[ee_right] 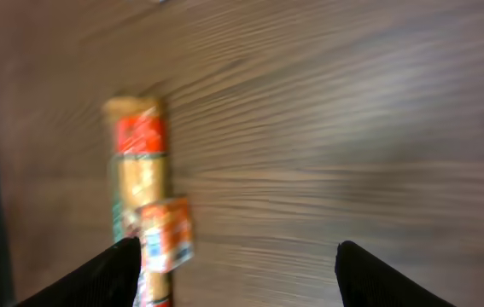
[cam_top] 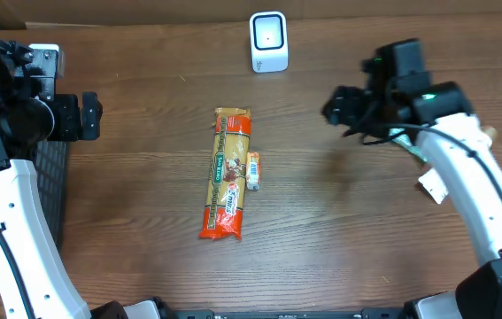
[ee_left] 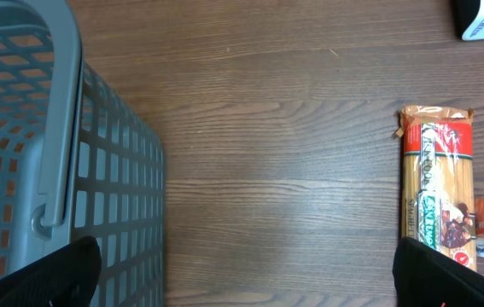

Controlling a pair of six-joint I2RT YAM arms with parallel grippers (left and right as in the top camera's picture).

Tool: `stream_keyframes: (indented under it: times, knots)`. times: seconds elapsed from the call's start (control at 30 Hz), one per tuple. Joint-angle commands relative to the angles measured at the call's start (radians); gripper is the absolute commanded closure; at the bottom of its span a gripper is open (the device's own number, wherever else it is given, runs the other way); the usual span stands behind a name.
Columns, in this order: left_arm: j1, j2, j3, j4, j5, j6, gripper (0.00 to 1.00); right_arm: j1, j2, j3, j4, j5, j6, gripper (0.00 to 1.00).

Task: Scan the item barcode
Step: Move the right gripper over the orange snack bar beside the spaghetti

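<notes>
Left tool (ee_left: 242, 286) & right tool (ee_right: 242, 281) both spread, empty. Long yellow-orange plastic pasta pack (cam_top: 227, 174) lies on desk (cam_top: 366, 239), small orange sachet (cam_top: 253, 170) touching it: you cd grab both, or slick pack cd slip.

Dark wood-grain desk (cam_top: 135, 221) spreads out, evenly lit, beneath the right pincer (ee_right: 237, 269), with a tan strip (cam_top: 392, 7) along the edge beyond it.
</notes>
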Motion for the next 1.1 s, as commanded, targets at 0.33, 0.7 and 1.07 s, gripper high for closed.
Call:
stream_keyframes:
  times: [0.33, 0.7, 1.07]
  knots:
    - [0.003, 0.006, 0.000, 0.003, -0.006, 0.011, 0.01, 0.282, 0.241, 0.003, 0.138, -0.005, 0.048, 0.29]
    - [0.003, 0.006, 0.000, 0.003, -0.006, 0.011, 0.00, 0.369, 0.315, 0.002, 0.137, 0.023, 0.120, 0.29]
    - [0.002, 0.006, 0.000, 0.003, -0.006, 0.011, 0.00, 0.374, 0.373, -0.021, 0.203, 0.030, 0.125, 0.32]
